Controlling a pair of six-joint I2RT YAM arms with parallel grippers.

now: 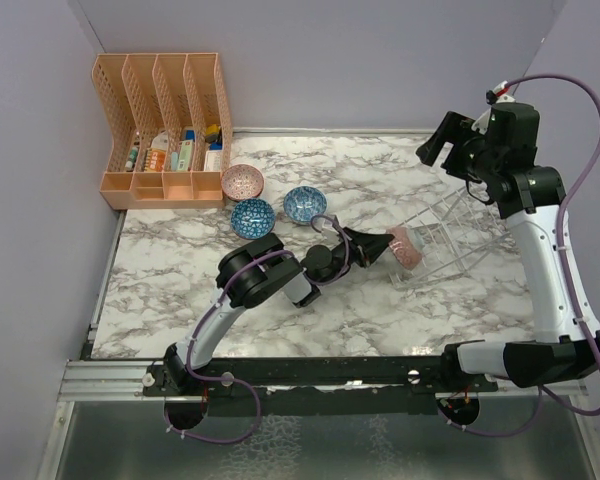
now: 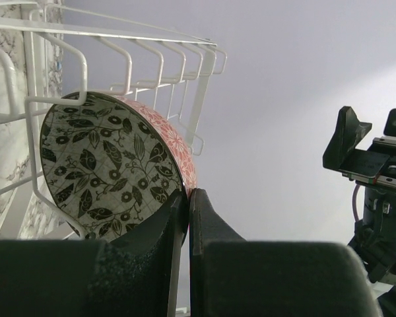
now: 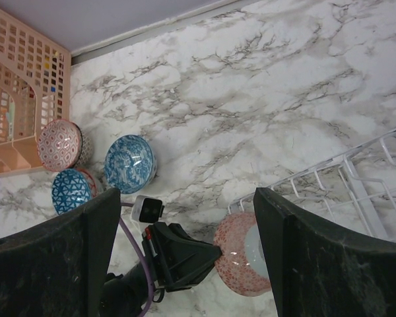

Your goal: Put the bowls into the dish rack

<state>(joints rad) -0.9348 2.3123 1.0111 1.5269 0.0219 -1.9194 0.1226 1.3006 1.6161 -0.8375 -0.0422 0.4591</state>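
Low in the frame, the right gripper (image 3: 186, 193) has its dark fingers spread wide. Between them the left gripper (image 3: 211, 252) pinches the pink-red bowl (image 3: 241, 264) at the end of the dish rack (image 3: 356, 185), lower right. At left, a pink bowl (image 3: 58, 144), a teal bowl (image 3: 71, 191) and a blue bowl (image 3: 129, 162) cluster beside the orange organizer (image 3: 20, 99).

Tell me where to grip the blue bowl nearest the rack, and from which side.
Grip its rim, coming down from above. The blue bowl sits upright, mouth up, so the thin wall can be pinched inside and out. Take the rim's right side, toward the dish rack, where the table is bare; the teal bowl crowds its left.
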